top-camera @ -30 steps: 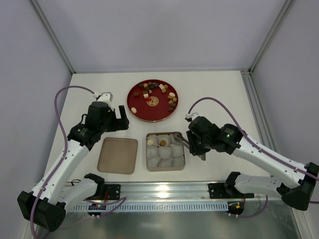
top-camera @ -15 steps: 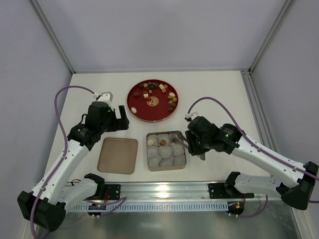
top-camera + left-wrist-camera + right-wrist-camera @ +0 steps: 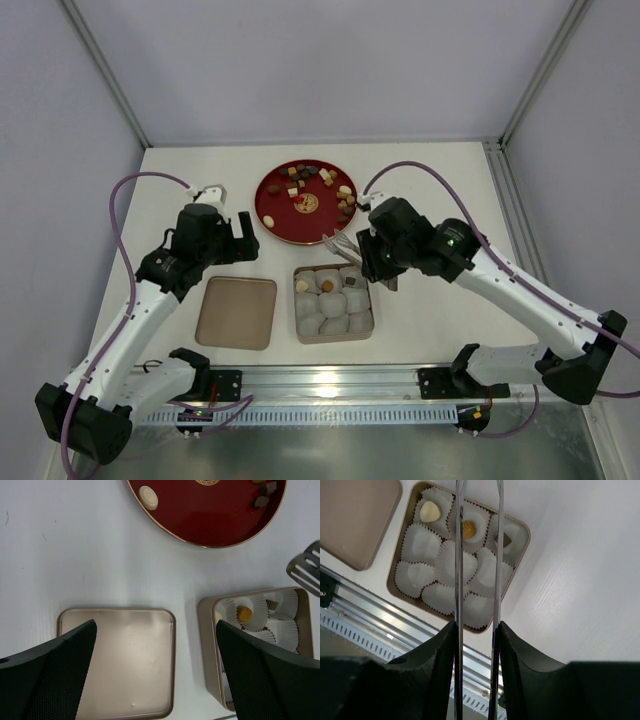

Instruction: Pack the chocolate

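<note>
Right claw (image 3: 341, 240) has swung from the tin (image 3: 333, 303) to the plate (image 3: 272, 222) rim, tongs slightly parted, empty; chocolate (image 3: 318, 188) lies just beyond. Left claw (image 3: 240, 236) fully spread, farther.

A white worktop (image 3: 430, 170) fills the middle of the overhead view, matte and evenly lit, with only soft shadows. Plain pale grey walls (image 3: 320, 60) enclose it at the back and on both sides. Slim metal posts (image 3: 105, 75) run up the two far corners. Along the near edge lies an aluminium rail (image 3: 330, 380), with a brushed metal surface (image 3: 330, 450) below it.
</note>
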Robot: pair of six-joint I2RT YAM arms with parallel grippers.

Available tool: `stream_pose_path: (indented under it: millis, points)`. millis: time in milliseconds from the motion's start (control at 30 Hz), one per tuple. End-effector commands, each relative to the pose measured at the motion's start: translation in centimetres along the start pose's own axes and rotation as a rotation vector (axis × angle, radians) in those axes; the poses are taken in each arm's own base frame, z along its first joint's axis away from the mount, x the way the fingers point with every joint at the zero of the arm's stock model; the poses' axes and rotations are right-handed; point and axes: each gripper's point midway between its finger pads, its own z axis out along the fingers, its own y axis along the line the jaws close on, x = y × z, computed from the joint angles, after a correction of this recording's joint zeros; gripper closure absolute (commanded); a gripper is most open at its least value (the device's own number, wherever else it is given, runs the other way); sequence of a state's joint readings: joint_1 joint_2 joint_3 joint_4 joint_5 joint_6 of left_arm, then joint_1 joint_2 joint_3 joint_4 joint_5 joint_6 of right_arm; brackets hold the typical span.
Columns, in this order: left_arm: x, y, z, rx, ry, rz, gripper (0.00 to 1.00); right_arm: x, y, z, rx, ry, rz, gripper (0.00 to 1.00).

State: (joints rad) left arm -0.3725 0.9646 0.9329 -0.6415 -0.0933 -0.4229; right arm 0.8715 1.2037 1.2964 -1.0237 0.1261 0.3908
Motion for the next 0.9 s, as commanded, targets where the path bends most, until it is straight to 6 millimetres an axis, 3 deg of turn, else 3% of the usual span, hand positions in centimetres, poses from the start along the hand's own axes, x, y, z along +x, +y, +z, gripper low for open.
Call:
stream_pose_path:
  millis: [0, 33, 100, 133, 167, 233, 267, 367, 433, 467, 500, 567, 600, 867]
  points:
    - [-1.2, -0.4, -0.3, 0.010, -0.032, -0.012, 0.00, -5.8, 0.4, 0.9, -0.050, -0.108, -0.038, 0.60]
    - [-1.1, -0.3, -0.3, 0.008, -0.031, -0.011, 0.00, -6.4, 0.4, 2.6, -0.048, -0.078, -0.043, 0.60]
    - [-1.1, -0.4, -0.3, 0.010, -0.028, -0.011, 0.00, -9.7, 0.1, 3.1, -0.040, -0.131, -0.047, 0.60]
    - [-1.1, -0.3, -0.3, 0.008, -0.029, -0.012, 0.00, -10.7, 0.0, 4.0, -0.033, -0.132, -0.047, 0.60]
    - [-1.2, -0.3, -0.3, 0.008, -0.029, -0.012, 0.00, -11.2, -0.2, 6.1, -0.019, -0.099, -0.046, 0.60]
    - [-1.2, -0.3, -0.3, 0.007, -0.031, -0.012, 0.00, -14.1, -0.3, 7.1, -0.024, -0.129, -0.044, 0.59]
    - [-1.2, -0.3, -0.3, 0.008, -0.031, -0.012, 0.00, -14.0, -0.5, 9.7, -0.008, -0.078, -0.046, 0.59]
    - [-1.1, -0.2, -0.2, 0.004, -0.029, -0.012, 0.00, -18.6, -0.2, 10.2, -0.009, -0.147, -0.044, 0.59]
    - [-1.2, -0.3, -0.3, 0.005, -0.032, -0.011, 0.00, -19.1, -0.6, 13.2, 0.011, -0.111, -0.037, 0.59]
    - [-1.2, -0.2, -0.3, 0.003, -0.031, -0.011, 0.00, -20.6, -0.2, 12.8, 0.007, -0.140, -0.036, 0.59]
    - [-1.1, -0.2, -0.3, 0.005, -0.030, -0.009, 0.00, -20.2, -0.3, 15.0, 0.017, -0.102, -0.035, 0.59]
    - [-1.1, -0.3, -0.2, 0.007, -0.028, -0.010, 0.00, -21.4, 0.0, 15.3, 0.011, -0.117, -0.031, 0.57]
    - [-1.2, -0.3, -0.3, 0.008, -0.031, -0.011, 0.00, -21.0, 0.0, 16.6, 0.014, -0.096, -0.030, 0.57]
    - [-1.0, -0.4, -0.2, 0.012, -0.024, -0.012, 0.00, -20.4, -0.3, 18.7, 0.034, -0.078, -0.008, 0.55]
